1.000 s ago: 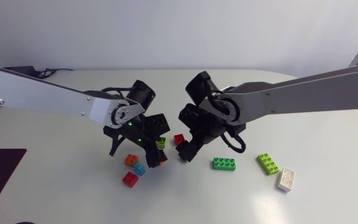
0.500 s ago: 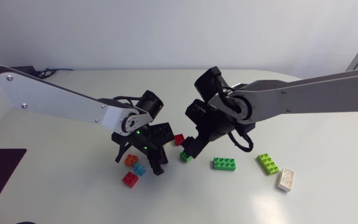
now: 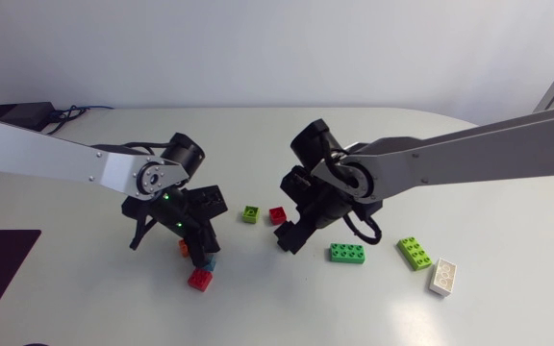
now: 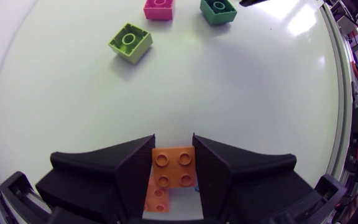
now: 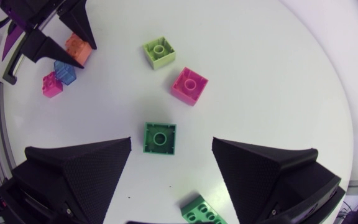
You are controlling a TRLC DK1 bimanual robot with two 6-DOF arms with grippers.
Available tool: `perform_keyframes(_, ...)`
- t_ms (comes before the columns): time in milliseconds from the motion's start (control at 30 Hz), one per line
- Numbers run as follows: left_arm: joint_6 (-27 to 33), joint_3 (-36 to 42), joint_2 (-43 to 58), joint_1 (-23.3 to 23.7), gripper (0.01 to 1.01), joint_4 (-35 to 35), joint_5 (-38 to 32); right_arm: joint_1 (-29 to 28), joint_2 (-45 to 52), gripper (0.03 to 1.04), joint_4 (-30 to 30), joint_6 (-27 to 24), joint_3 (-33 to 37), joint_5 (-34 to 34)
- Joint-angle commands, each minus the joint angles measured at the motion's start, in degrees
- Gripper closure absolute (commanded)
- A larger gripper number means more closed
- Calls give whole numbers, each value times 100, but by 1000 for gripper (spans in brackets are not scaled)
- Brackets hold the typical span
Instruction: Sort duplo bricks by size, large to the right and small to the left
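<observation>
Within the last second the left gripper (image 4: 173,142) swung toward the left edge of the tabletop (image 3: 104,308), away from the small lime-green plastic brick (image 3: 250,213) lying near its middle. Its fingers now pinched the orange four-stud plastic brick (image 4: 173,168), probably to tidy the small pile. The right wrist view showed the small dark-green plastic brick (image 5: 160,137) lying untouched between the fingers of the wide-open, empty right gripper (image 5: 171,140); overhead, that gripper hid it.

White table (image 3: 104,308), black box (image 3: 19,111) with cables (image 3: 80,109) near its far-left edge.
</observation>
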Motion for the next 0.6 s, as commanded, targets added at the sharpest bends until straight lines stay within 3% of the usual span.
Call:
perform_keyframes(0,161,-114,-186,119,880,-64,-15,33,242,131,43,120,-148,-49)
perform_keyframes(33,169,-96,-212,172,752,-64,-6,42,295,131,43,120,-130,-66)
perform_keyframes(133,187,-70,-362,225,128,-64,11,86,444,131,25,120,-95,-128)
perform_keyframes(167,187,-52,-406,225,46,-64,38,104,514,131,25,120,-78,-128)
perform_keyframes(233,169,0,-476,225,43,-64,55,139,585,152,78,120,-60,-128)
perform_keyframes(333,134,53,-582,225,43,-64,135,183,664,264,34,111,63,-128)
perform_keyframes(567,117,9,-907,242,43,-64,178,288,813,700,-54,85,397,-84)
